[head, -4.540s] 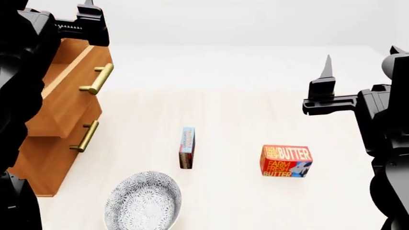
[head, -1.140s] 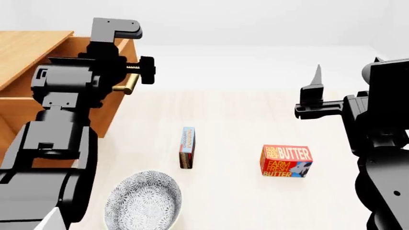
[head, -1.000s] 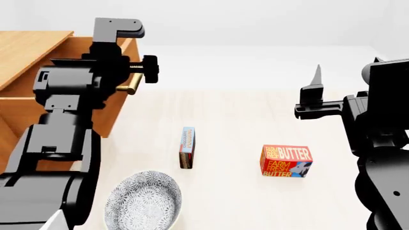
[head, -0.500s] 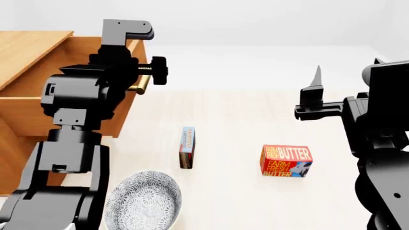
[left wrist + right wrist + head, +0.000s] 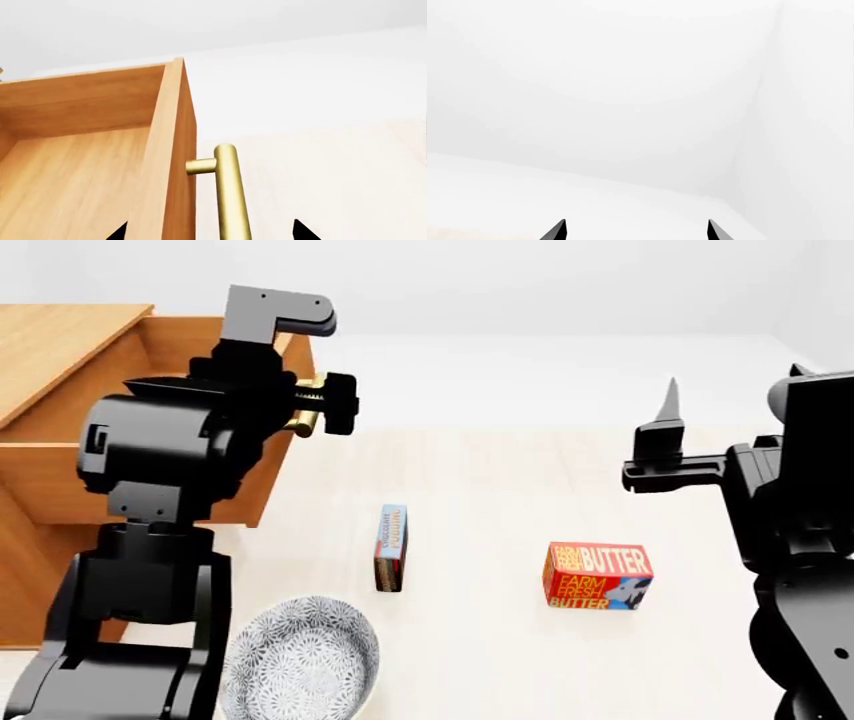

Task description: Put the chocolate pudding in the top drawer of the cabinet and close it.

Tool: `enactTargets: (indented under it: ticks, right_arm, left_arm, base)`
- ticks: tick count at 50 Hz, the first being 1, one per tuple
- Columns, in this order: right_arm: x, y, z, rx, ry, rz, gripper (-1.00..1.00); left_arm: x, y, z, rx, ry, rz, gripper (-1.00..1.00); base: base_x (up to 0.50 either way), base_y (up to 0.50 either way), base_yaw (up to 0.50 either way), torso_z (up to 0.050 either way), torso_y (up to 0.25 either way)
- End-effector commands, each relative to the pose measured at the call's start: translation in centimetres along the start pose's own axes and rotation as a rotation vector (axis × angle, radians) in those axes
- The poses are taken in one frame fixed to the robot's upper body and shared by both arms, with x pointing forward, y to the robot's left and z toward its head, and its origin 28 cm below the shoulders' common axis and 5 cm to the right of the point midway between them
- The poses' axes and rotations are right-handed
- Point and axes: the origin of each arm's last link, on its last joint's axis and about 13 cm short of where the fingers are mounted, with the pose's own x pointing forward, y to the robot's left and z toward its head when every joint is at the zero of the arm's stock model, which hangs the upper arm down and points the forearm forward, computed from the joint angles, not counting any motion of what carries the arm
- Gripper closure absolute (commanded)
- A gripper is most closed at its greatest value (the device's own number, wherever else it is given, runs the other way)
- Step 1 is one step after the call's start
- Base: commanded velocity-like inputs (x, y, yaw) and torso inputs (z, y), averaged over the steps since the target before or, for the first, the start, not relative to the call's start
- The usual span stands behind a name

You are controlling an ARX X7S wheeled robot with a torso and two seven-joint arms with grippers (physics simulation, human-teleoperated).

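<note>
Chocolate pudding point(image 5: 390, 547) stands on edge mid-table, between bowl point(image 5: 299, 660) and butter box point(image 5: 597, 576). Left gripper point(image 5: 208, 231) jaws wide, straddling top drawer point(image 5: 100, 150) handle point(image 5: 230, 195). Right gripper point(image 5: 635, 231) wide, empty.

Legible text appears on one item only. The red-orange box point(image 5: 597, 576), at about four o'clock from the middle of the head view, reads "FARM FRESH BUTTER" twice: once along its top face, with "BUTTER" in large white letters, and once stacked on its front face. Lettering on the slim box point(image 5: 391, 546) at seven o'clock is too small to read.
</note>
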Motion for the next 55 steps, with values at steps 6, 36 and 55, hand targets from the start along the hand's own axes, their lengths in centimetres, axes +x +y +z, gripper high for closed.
enactTargets:
  ticks: [6, 36, 55]
  right_arm:
    - [-0.1, -0.2, 0.1, 0.004, -0.003, -0.007, -1.0]
    - [-0.5, -0.3, 0.3, 0.003, -0.014, -0.007, -1.0]
    - [-0.8, -0.6, 0.3, 0.01, -0.015, -0.011, -1.0]
  left_arm:
    - [-0.4, -1.3, 1.1, -0.071, -0.024, -0.181, -1.0]
    - [-8.9, -1.4, 7.3, -0.027, -0.444, -0.152, -1.0]
    - [-10.3, -6.7, 2.4, 0.022, -0.384, -0.4, -1.0]
  base:
    - [0.0, 0.0, 0.0, 0.0, 0.002]
    - [0.0, 0.0, 0.0, 0.0, 0.0]
    - [0.0, 0.0, 0.0, 0.0, 0.0]
